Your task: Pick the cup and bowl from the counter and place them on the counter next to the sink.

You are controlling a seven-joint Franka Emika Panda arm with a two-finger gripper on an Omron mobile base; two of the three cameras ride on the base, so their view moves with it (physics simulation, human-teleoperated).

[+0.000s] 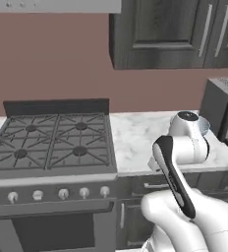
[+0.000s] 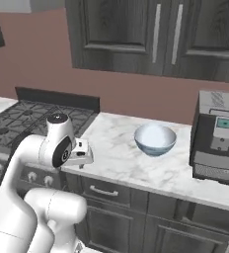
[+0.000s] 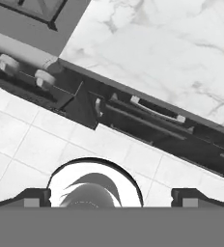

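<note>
We see the bowl (image 2: 155,139) sitting upright on the counter (image 2: 116,158), between the stove (image 2: 18,121) on the left and the coffee machine (image 2: 216,143) on the right, and much nearer the coffee machine. It rests toward the far half of the marble, closer to the wall than to the front edge. In the left base view only a sliver of the bowl's rim shows beside the arm's upper joint, with the coffee machine just to its right.

Our gripper (image 3: 111,197) hangs out in front of the counter's near edge, over the white tiled floor (image 3: 32,144), and its two fingertips (image 3: 34,197) stand wide apart with nothing between them: the jaws are released. Looking along the hand, we find the marble top across the far right, the dark drawers (image 3: 152,118) with a pale handle below it, and the stove's knobs (image 3: 41,79) at the left. The gripper touches nothing and is well short of the bowl.

We cannot make out the cup from these angles.
</note>
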